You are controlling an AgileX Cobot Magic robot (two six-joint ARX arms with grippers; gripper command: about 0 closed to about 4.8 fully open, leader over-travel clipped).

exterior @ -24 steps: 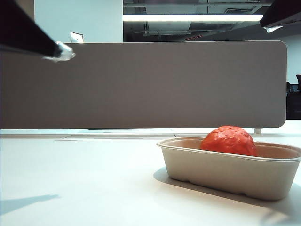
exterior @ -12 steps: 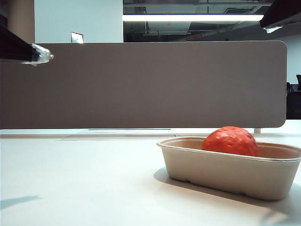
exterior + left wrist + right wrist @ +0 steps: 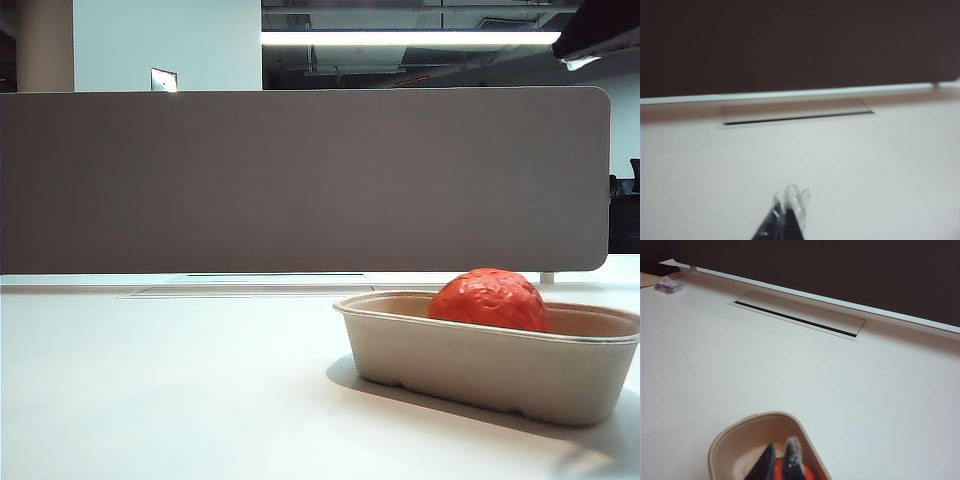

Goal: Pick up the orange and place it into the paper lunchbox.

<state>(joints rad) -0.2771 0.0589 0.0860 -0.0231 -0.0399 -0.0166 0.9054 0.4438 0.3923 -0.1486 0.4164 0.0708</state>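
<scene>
Hanging above the bare white table (image 3: 880,165), the left gripper (image 3: 788,202) shows only its two dark, tape-wrapped fingertips (image 3: 796,196), pressed together with nothing between them; ahead of it lie a long narrow slot (image 3: 797,116) cut in the tabletop and the dark partition panel (image 3: 800,45) along the far edge; this gripper is outside the exterior view; the right gripper (image 3: 780,452) hangs over one rounded end of the beige moulded paper-pulp lunchbox (image 3: 722,447), its two dark fingers (image 3: 791,460) close together, almost touching and empty, pointing nearly level high above the tray with red-orange showing between and beside them; in the exterior view only a dark corner of the right arm (image 3: 600,30) shows at the upper right, well above the box; the wrinkled, glossy red-orange ball of an orange (image 3: 489,299) rests inside the oblong lunchbox (image 3: 480,365), its top rising above the rolled rim; the lunchbox stands on the table (image 3: 160,390) toward the right, in front of the grey partition (image 3: 300,180)
</scene>
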